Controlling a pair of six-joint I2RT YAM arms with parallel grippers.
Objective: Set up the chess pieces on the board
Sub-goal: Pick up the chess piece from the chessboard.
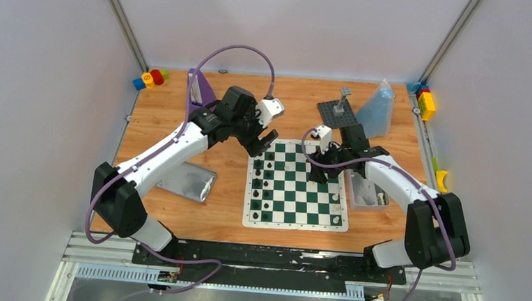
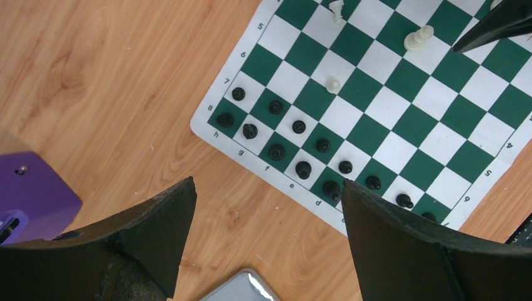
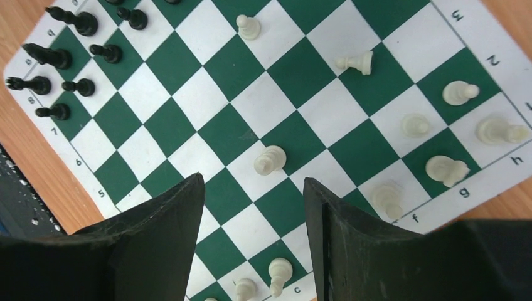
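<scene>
Left claw and right claw hover open (empty) near board's far edge.

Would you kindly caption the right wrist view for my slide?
Open right gripper above the board: black pieces lined along one edge, white pieces scattered.

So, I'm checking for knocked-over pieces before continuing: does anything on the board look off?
Yes: one white piece lies toppled on its side on the board, while the white pawn near it stands upright.
</scene>
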